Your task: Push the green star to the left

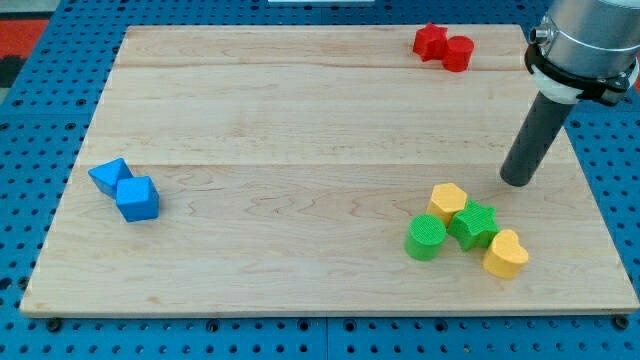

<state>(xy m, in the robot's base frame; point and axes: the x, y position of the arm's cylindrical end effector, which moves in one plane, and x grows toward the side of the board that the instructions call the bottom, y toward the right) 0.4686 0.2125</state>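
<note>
The green star [473, 225] lies near the view's lower right on the wooden board [300, 150]. It touches a yellow block [448, 201] at its upper left, a green cylinder [426, 237] at its left and a yellow heart-like block [505, 253] at its lower right. My tip [517, 181] rests on the board, above and to the right of the green star, a short gap away from the cluster.
A red star [430, 40] and a red cylinder [458, 53] touch at the view's top right. A blue triangular block [109, 175] and a blue cube [137, 198] touch at the view's left. Blue pegboard [30, 120] surrounds the board.
</note>
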